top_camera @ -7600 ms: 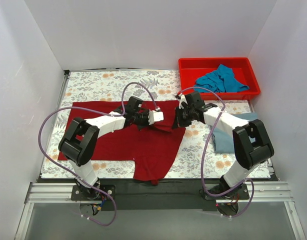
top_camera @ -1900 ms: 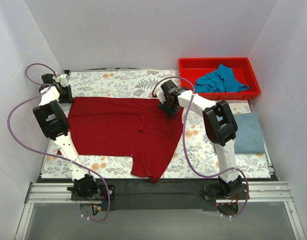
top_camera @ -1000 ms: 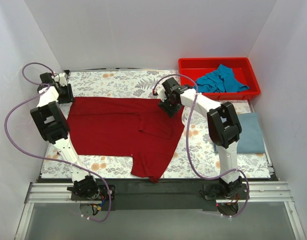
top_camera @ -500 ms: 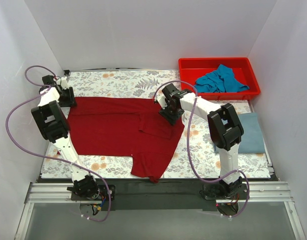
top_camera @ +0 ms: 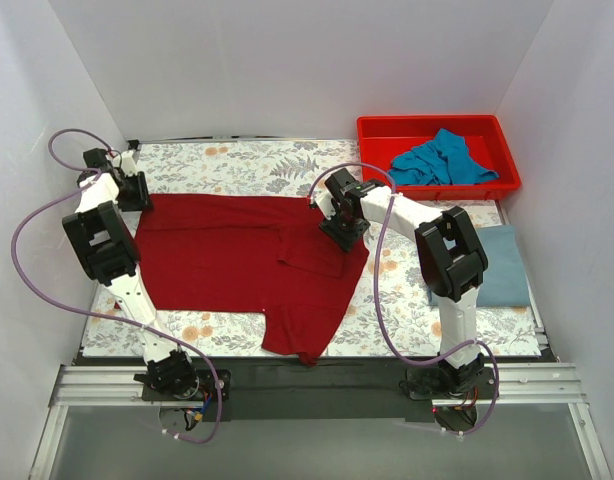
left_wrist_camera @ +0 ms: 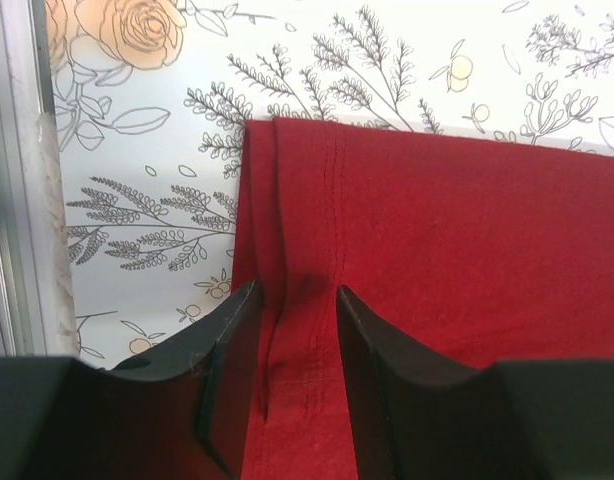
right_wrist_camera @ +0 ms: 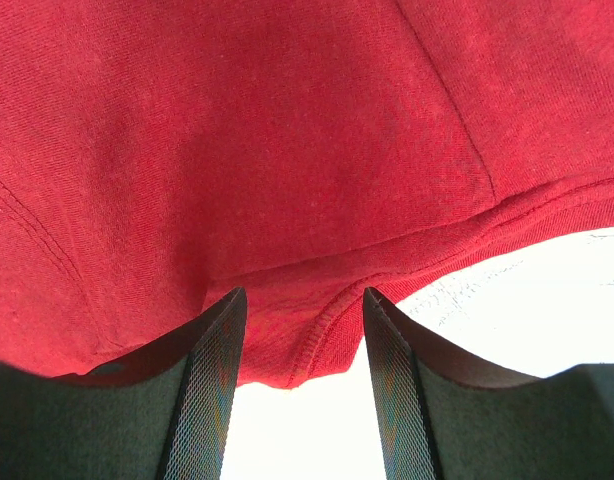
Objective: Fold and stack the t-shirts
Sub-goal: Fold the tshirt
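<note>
The large dark red t-shirt (top_camera: 227, 255) lies spread on the floral table, with one part hanging over the near edge. My left gripper (top_camera: 135, 196) is at its far left corner; in the left wrist view its jaws stand open astride a raised fold of the hem (left_wrist_camera: 297, 300). My right gripper (top_camera: 342, 228) is at the shirt's far right edge, open, with the stitched edge (right_wrist_camera: 317, 340) lying between its fingers. A grey-blue t-shirt (top_camera: 499, 265) lies folded at the right. A teal-blue t-shirt (top_camera: 442, 158) is crumpled in the bin.
The red plastic bin (top_camera: 427, 122) stands at the far right corner. White walls close in the table on three sides. A metal rail (left_wrist_camera: 22, 200) runs along the table's left edge, close to my left gripper.
The right gripper has stayed in nearly the same place at the shirt's right edge. The left gripper has moved from near the middle to the far left corner and its jaws have opened partway.
</note>
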You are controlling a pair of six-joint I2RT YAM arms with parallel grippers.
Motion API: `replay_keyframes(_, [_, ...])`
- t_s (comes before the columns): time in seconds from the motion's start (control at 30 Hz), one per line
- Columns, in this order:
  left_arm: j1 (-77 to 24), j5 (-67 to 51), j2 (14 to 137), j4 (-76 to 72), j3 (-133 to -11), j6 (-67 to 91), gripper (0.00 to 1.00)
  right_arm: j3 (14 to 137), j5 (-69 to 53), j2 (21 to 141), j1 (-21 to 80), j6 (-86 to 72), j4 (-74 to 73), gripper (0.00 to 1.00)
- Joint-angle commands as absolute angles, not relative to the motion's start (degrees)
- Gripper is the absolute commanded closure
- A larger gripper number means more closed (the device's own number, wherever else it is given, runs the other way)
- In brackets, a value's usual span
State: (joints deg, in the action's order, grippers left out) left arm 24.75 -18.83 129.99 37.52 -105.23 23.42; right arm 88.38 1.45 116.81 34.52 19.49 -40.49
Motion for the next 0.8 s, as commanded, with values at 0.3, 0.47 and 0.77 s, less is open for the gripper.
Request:
replay_keyframes(0.3, [24.52, -19.51, 132.36, 37.79, -110.12, 24.17, 0.69, 89.38, 2.02, 115.14, 34.72, 19.42, -41.04, 0.43])
replay_keyframes(0.47, [24.43, -18.20, 132.45, 37.53, -109.78, 24.52, 0.69, 88.86, 2.29, 114.87, 34.72, 19.42, -41.13, 0.43])
replay_keyframes(0.77, [24.52, -16.26, 131.31, 36.48, -108.28, 24.26, 0.61, 89.38, 2.02, 115.14, 34.72, 19.42, -41.22, 0.43])
